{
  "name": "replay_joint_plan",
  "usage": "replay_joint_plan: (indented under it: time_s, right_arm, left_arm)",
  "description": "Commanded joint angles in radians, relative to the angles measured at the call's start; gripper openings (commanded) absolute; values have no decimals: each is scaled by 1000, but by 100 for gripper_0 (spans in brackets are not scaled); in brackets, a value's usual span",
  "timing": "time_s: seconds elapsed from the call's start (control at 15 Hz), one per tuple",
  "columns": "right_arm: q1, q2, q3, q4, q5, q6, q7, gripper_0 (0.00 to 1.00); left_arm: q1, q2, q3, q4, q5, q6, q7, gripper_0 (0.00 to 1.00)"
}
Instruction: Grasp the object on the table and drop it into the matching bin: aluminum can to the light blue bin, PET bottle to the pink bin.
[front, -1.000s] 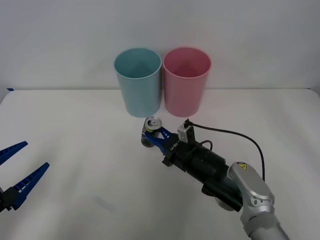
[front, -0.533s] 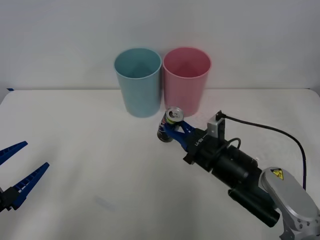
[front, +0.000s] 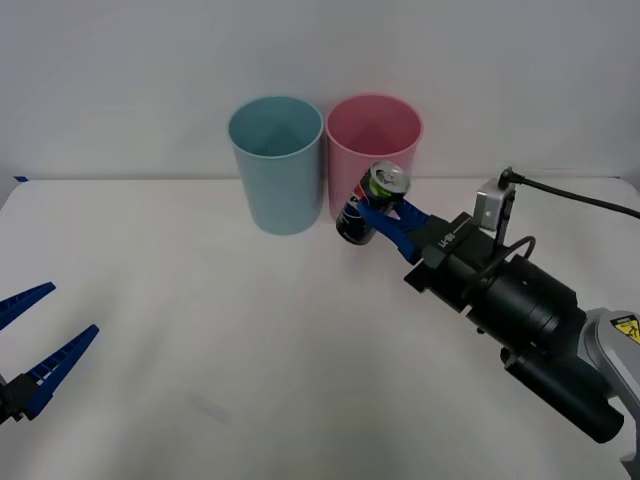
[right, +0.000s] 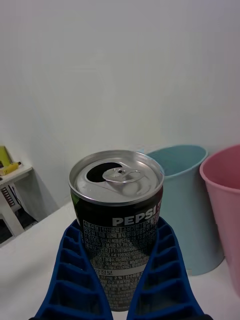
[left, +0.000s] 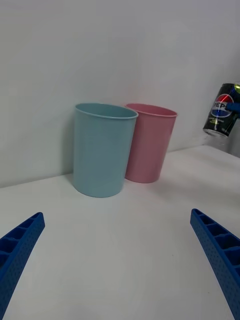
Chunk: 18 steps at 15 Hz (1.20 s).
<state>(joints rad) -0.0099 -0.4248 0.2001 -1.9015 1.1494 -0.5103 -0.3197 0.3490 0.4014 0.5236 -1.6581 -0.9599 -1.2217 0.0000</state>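
Can clenched upright in right gripper, raised clear of table for blue bin; left gripper idle, jaws apart.

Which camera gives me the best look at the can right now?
The right wrist view: the aluminum can sits close up between the right pincer fingers, top and label readable. The front view shows it small, lifted before the pink bin. The left wrist view catches it at the edge.

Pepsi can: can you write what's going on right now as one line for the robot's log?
right hand: shut on Pepsi can, lifted off table | near pink bin | light blue bin: target | left hand: open, idle
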Motion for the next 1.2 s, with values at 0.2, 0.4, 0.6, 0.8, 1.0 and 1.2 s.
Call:
replay_joint_plan:
  time_s: [0.2, 0.4, 0.6, 0.8, 1.0, 1.2]
  right_arm:
    - [-79, -58, -1, -36, -4, 62, -108, 0]
    - [-180, -84, -1, -10, -2, 88, -131, 0]
    - [-321, -98, 16, 104, 3, 88, -141, 0]
    - [-486, -91, 44, 271, 10, 88, -141, 0]
    - [-616, -48, 64, 435, 26, 88, -136, 0]
    - [-733, 15, 65, 591, 73, 88, -130, 0]
  left_arm:
    - [0, 0, 0, 0, 0, 0, 0, 100]
    - [0, 0, 0, 0, 0, 0, 0, 100]
    - [0, 0, 0, 0, 0, 0, 0, 100]
    - [0, 0, 0, 0, 0, 0, 0, 100]
    - [0, 0, 0, 0, 0, 0, 0, 100]
    - [0, 0, 0, 0, 0, 0, 0, 100]
